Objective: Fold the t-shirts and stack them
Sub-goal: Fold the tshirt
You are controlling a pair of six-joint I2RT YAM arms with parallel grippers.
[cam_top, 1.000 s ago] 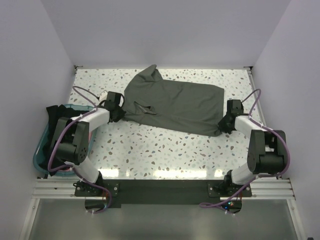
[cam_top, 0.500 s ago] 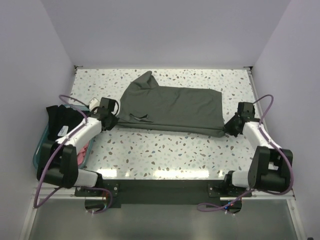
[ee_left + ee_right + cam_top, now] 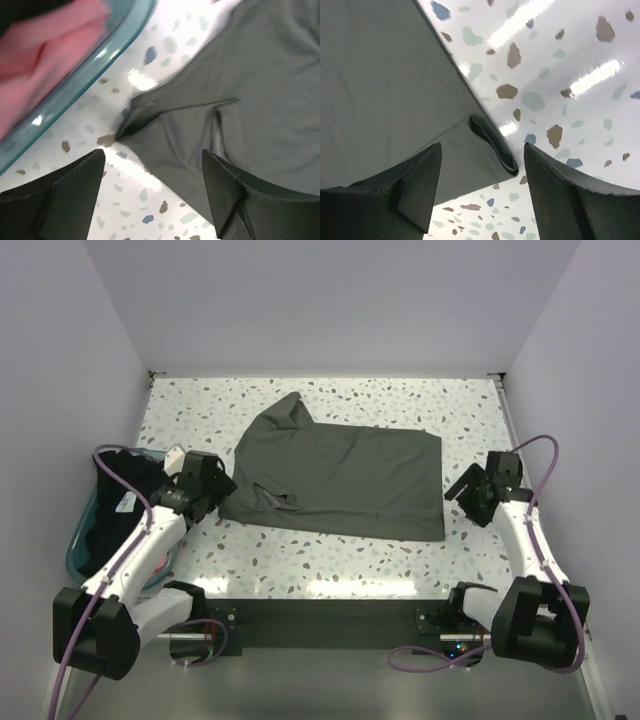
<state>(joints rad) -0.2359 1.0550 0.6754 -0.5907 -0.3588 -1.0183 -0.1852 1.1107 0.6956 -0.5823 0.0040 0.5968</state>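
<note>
The olive-green t-shirt (image 3: 345, 480) lies spread flat across the middle of the table, one sleeve sticking up at the back left. My left gripper (image 3: 213, 492) is open just off its near-left corner, whose bunched hem (image 3: 137, 117) lies ahead of the jaws (image 3: 152, 167). My right gripper (image 3: 466, 496) is open beside the near-right corner (image 3: 502, 157), with cloth (image 3: 385, 85) under the left finger and nothing gripped (image 3: 482, 150). A black t-shirt (image 3: 118, 478) hangs over the teal tub, and a pink t-shirt (image 3: 45, 45) lies inside it.
The teal plastic tub (image 3: 74, 552) sits at the table's left edge, its rim (image 3: 102, 62) close to my left gripper. White walls close in the speckled table (image 3: 330, 550) on three sides.
Both grippers have opened and let go of the olive-green t-shirt. Both arms drew back toward the near edge, and the shirt now lies flatter and nearer.
</note>
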